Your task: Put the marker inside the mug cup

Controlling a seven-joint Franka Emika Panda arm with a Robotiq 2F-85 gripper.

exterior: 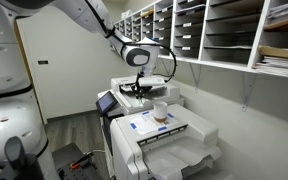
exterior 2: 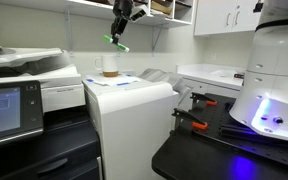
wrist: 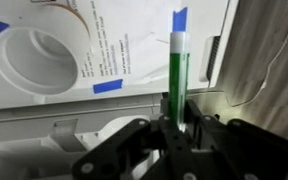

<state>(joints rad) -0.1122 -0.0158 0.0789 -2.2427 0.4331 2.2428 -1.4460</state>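
Note:
My gripper (wrist: 176, 118) is shut on a green marker (wrist: 178, 62) that points away from it, above the printer top. In both exterior views the gripper (exterior: 136, 82) (exterior 2: 117, 30) hangs in the air with the marker (exterior 2: 118, 43) held at a slant, up and to one side of the mug. The small white mug (exterior: 160, 111) (exterior 2: 109, 68) stands upright on the white printer top (exterior: 174, 128). In the wrist view the mug (wrist: 32, 66) shows its open mouth at the left, well apart from the marker tip.
Papers held by blue tape (wrist: 108, 86) lie on the printer top. A second copier with a touch screen (exterior 2: 4, 105) stands beside it. Wall shelves of paper trays (exterior: 224, 30) run above. A black table with clamps (exterior 2: 199, 125) is nearby.

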